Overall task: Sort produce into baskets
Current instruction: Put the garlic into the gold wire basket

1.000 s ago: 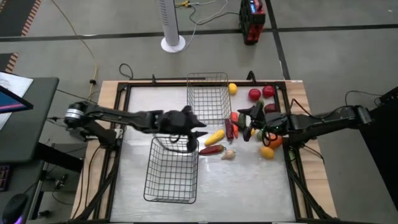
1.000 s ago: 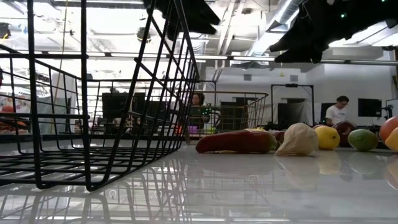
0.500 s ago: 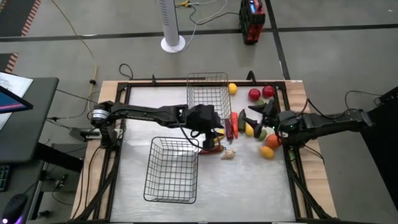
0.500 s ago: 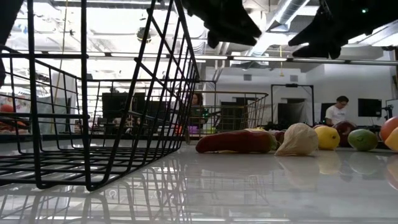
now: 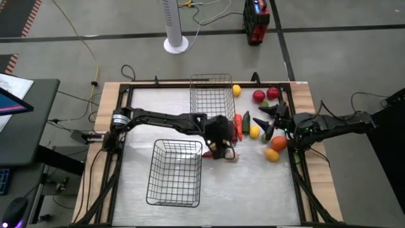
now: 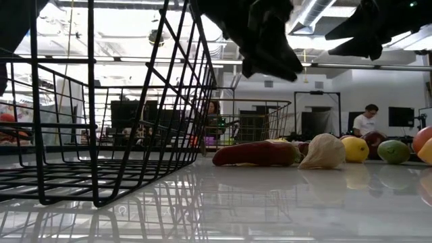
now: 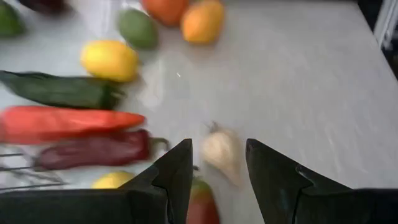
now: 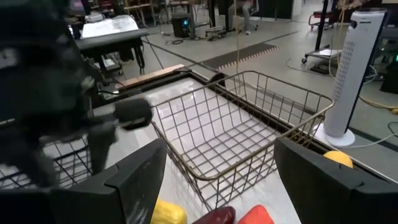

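A black wire basket (image 5: pixel 174 173) stands at the near side of the white table (image 5: pixel 253 190), its mesh wall (image 6: pixel 135 101) filling the low view's foreground. Just beyond its far right corner the left gripper (image 5: pixel 221 140) hangs over the middle of the table, fingers (image 7: pixel 174 177) parted and holding nothing, poised directly above a whitish garlic bulb (image 7: pixel 221 151) that lies between the fingertips in the left wrist view (the gripper hangs clear of the table in the low view (image 6: pixel 266 44)). Beside the garlic lies a red-and-green pepper (image 6: pixel 256 154), long and resting flat, with a dark red chili (image 7: pixel 93 150), a bright red chili (image 7: pixel 62 121) and a dark green pepper (image 7: pixel 59 90) lined up side by side farther on, all loose on the table. To the right, a yellow lemon (image 5: pixel 254 132), a green lime (image 7: pixel 138 28) and two orange fruits (image 5: pixel 273 149) sit near the table's right edge, where the right gripper (image 5: pixel 273 120) hovers with its fingers (image 8: pixel 134 180) spread wide and empty. Farther back, a bare-metal wire basket (image 5: pixel 212 100) rests against the table's far edge, nothing visible inside it. Just to its right lies a second lemon (image 5: pixel 236 90), and two red apples (image 5: pixel 266 95) sit near the far right corner. Beyond the table, a white tower fan (image 5: pixel 175 25) stands on the floor.
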